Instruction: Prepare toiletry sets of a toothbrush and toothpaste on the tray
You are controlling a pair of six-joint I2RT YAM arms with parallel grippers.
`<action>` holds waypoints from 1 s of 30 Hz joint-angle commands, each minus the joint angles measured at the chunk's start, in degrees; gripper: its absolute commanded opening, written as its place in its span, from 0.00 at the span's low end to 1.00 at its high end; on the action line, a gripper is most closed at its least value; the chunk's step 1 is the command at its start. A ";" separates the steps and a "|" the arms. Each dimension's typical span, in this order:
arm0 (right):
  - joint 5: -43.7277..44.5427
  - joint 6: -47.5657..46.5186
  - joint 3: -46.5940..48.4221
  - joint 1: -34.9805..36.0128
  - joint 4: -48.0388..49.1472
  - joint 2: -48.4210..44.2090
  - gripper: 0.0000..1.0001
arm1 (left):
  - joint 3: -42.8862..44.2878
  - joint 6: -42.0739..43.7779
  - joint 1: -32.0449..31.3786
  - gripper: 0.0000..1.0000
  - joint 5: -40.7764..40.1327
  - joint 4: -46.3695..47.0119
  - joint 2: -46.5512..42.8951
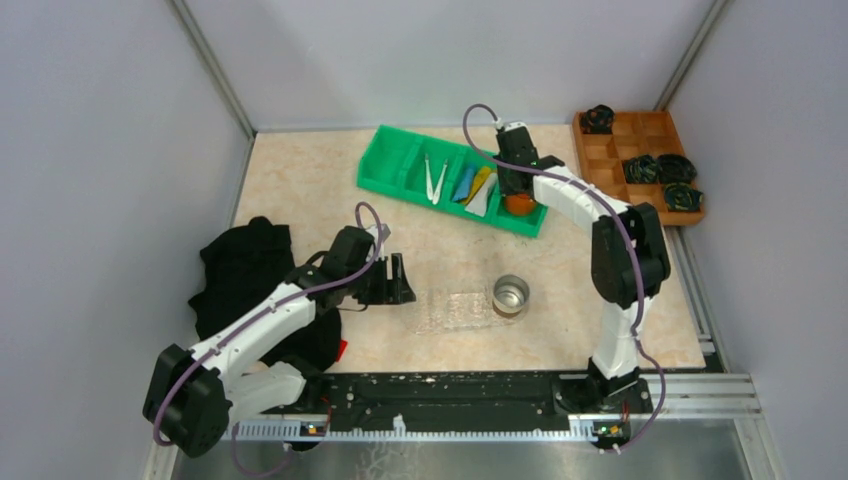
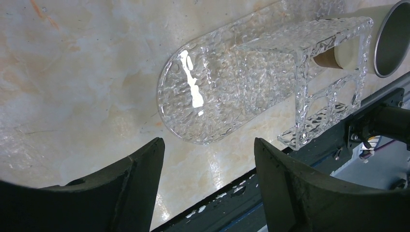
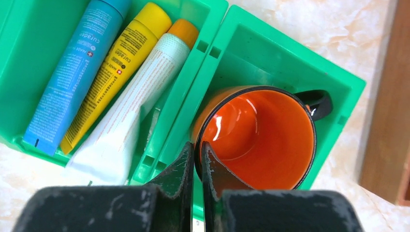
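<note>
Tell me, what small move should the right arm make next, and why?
Probably lift straight up: the right gripper is shut on the rim of the orange mug, which sits in the green bin, its compartment walls close around it.

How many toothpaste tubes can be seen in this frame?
3. The blue tube, the yellow tube and the white tube lie side by side in one compartment of the green bin. None seems hidden.

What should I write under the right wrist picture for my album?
Right pincer pinches the orange mug in the green bin beside three toothpaste tubes.
</note>
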 commanded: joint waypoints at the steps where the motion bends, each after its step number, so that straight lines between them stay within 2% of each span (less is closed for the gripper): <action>1: 7.60 -2.17 2.09 0.39 -2.44 -9.69 0.00 | 1.84 0.16 0.18 0.74 -0.67 -0.91 -0.26; 11: 9.31 -6.73 4.31 10.74 -11.18 -23.80 0.00 | 3.88 0.12 0.18 0.74 -2.78 -2.62 -1.42; 18: 8.37 -8.06 1.57 24.66 -13.88 -29.85 0.00 | 10.62 -1.30 0.38 0.77 -13.15 -10.44 -3.46; 20: 8.08 -8.73 0.24 28.58 -13.16 -30.61 0.00 | 12.50 -2.29 1.56 0.85 -17.69 -11.76 -4.44; 21: 8.04 -8.86 -0.42 30.56 -12.65 -30.88 0.00 | 13.60 -2.91 2.56 0.98 -19.25 -12.98 -4.55; 27: 9.47 -10.46 -4.95 39.71 -9.55 -30.14 0.00 | 20.05 -7.42 9.08 0.99 -27.14 -21.75 -1.69; 30: 9.25 -10.02 -7.63 42.65 -7.16 -29.95 0.00 | 20.48 -8.35 12.62 0.99 -26.44 -23.10 -1.79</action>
